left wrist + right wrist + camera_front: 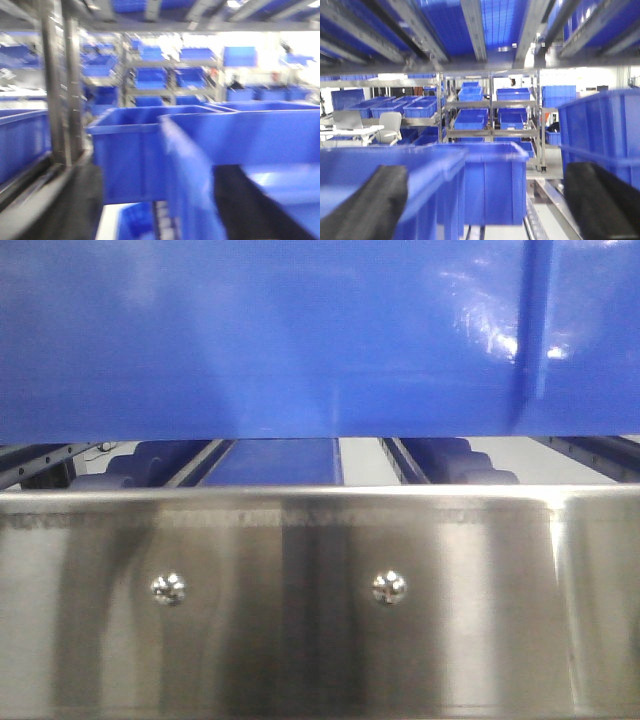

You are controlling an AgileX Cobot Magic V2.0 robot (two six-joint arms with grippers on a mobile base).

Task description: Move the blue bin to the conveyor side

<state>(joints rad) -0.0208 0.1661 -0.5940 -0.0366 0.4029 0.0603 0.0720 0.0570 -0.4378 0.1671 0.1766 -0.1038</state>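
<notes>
A blue bin's wall [300, 340] fills the top of the front view, close to the camera. In the blurred left wrist view, a near blue bin wall [187, 170] stands between two dark fingers set wide apart. One finger [252, 200] is inside the bin. The left gripper [160, 205] is open, and contact with the wall cannot be told. In the right wrist view, a blue bin rim [427, 167] runs beside the left finger [367, 207]. The right gripper [485, 205] is open, with fingers far apart.
A stainless steel rail [320, 590] with two screws crosses below the bin, with conveyor rails and a blue belt [275, 462] behind it. Another blue bin [492, 180] stands ahead on the roller track, and one [600, 125] at right. Racks of blue bins [480, 107] fill the background, with shelf rails overhead.
</notes>
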